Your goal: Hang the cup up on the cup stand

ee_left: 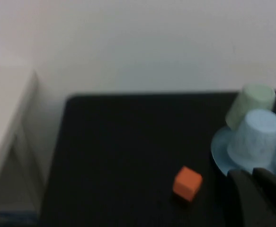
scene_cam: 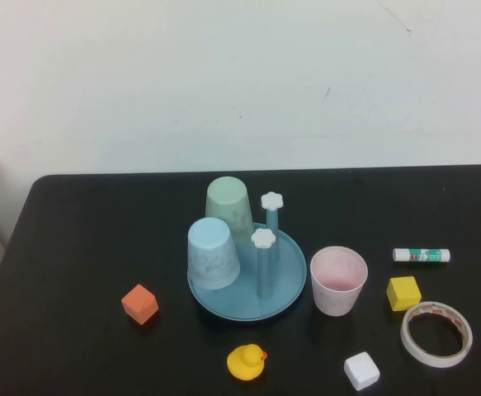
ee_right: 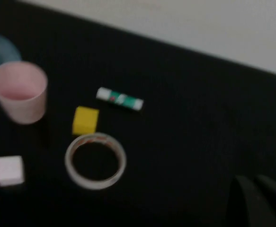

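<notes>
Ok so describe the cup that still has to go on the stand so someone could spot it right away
Find the round blue cup stand mid-table, with the light blue cup and green cup upside down on it. Just off its rim on the robot's right stands the pink cup. It is the only cup mouth-up on the table. Neither tool is near it.

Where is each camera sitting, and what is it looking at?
High view: raised on the robot's side, looking down at the table, cup stand and pink cup; no arms show.
Left wrist view: on the left arm, facing the orange cube and stand; the shut left gripper shows.
Right wrist view: on the right arm, facing the tape roll and glue stick; the shut right gripper shows.
High and right wrist views share the pink cup.
</notes>
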You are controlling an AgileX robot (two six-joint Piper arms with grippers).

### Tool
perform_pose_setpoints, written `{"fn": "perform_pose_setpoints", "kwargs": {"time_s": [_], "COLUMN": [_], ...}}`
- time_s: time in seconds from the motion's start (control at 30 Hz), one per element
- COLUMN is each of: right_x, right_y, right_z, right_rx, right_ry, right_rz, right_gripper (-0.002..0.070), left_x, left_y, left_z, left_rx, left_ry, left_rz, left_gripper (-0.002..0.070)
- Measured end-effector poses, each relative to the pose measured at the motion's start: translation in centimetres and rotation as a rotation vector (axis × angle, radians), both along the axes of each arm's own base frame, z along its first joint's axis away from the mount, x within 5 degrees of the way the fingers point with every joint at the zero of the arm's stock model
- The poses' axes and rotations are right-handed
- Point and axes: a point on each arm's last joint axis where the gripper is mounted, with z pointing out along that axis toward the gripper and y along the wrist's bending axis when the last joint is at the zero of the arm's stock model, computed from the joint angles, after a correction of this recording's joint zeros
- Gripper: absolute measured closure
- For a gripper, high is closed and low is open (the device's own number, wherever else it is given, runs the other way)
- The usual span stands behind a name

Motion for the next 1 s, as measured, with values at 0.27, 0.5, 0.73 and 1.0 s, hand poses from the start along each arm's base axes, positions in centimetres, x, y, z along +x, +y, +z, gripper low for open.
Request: {"fn": "perform_pose_setpoints", "kwargs": {"time_s": [0.27, 0.5, 0.73, 1.0], "right_x": [8.0, 15.1, 19.9, 24.4], "right_y": [2.0, 4.1, 8.9, 11.4], "right_z": [-3.1, -7.9, -12.1, -16.9], "right_rx": [0.102, 0.246, 0.234, 0.224], "right_ry": [0.267, 0.338, 0.368, 0.435], "right_rz": [0.233, 0.422, 0.524, 0.503], "right_gripper": [0.0678, 0.0660, 0.0416, 0.0256], "left_x": [2.0, 3.5, 4.1, 4.3], "left_y": [-0.5, -0.7, -0.8, -0.8], "left_z": [-1.2, -1.9, -2.3, -2.1], "left_rx": [-0.013, 0.041, 0.077, 0.118], "left_ry": [0.169, 0.250, 0.284, 0.249], "left_rz": [-0.018, -0.037, -0.053, -0.071], "left_gripper": [0.0676, 0.0676, 0.0676, 0.0676]}}
